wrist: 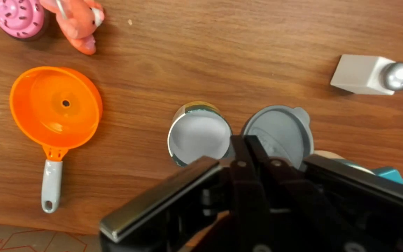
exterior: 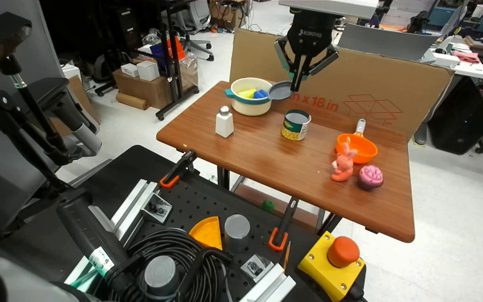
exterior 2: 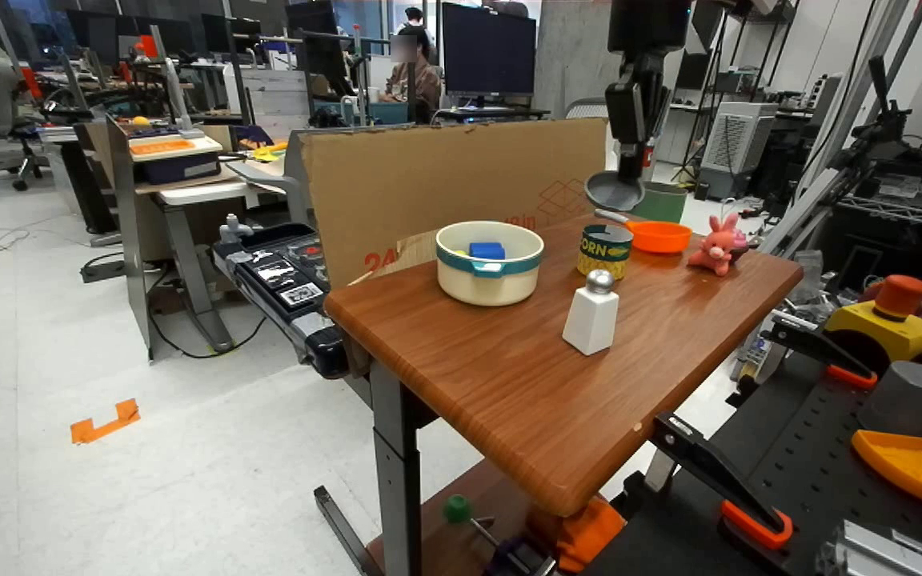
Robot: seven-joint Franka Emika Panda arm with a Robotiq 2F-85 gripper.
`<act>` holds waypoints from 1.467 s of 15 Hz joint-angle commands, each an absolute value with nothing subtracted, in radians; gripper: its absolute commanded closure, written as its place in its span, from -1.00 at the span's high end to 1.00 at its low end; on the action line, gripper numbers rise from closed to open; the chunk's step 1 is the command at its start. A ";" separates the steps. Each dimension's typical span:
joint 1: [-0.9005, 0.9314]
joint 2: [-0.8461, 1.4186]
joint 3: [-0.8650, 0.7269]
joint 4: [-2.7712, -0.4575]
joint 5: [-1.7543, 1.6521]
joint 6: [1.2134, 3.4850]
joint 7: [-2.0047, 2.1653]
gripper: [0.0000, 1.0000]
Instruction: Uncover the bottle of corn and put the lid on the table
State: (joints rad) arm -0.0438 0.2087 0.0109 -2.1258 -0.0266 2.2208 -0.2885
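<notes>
The bottle of corn (exterior: 295, 131), a squat jar with a green and yellow label, stands upright on the wooden table (exterior: 258, 144). Its top is open and its pale inside shows in the wrist view (wrist: 200, 135). My gripper (exterior: 295, 88) is shut on the edge of the grey lid (exterior: 280, 91). The lid hangs tilted above the table, beside the jar and apart from it, in both exterior views (exterior 2: 613, 192). In the wrist view the fingertips (wrist: 244, 137) cover the lid's near edge, and the lid (wrist: 280, 129) lies to the jar's right.
A cream pot (exterior: 250, 108) with a teal band holds yellow and blue things near the lid. A white shaker (exterior: 224, 125), an orange pan (exterior: 363, 149), a pink rabbit toy (exterior: 344, 165) and a cupcake toy (exterior: 370, 178) stand on the table. A cardboard panel (exterior: 375, 75) borders the back.
</notes>
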 commanded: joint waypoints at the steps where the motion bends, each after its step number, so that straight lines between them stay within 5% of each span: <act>1: -0.036 0.156 -0.010 -2.204 -0.141 2.245 -0.273 -0.98; 22: -0.052 0.198 -0.052 -2.275 -0.298 2.190 -0.179 -0.98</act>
